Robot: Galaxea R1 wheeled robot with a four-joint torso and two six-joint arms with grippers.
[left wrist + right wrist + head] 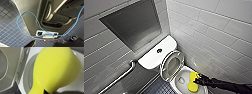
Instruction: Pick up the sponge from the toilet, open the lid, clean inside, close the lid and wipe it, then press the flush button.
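Observation:
The white toilet (183, 73) stands in the corner with its lid (165, 63) raised and leaning back against the cistern. In the middle of the cistern top sits the dark round flush button (159, 50). My right gripper (197, 81) reaches in from the right, shut on the yellow sponge (192, 82), which hangs over the inside of the open bowl. The right wrist view has the sponge (56, 69) large and close, with the bowl (26, 78) behind it and the raised lid (8, 65) beside it.
A grey panel is on the wall above the cistern. A metal grab bar (121, 76) runs along the left wall. White tiled wall (214, 30) hems the toilet on the right. Dark tiled floor (7, 31) and a blue cable (25, 12) lie by my base.

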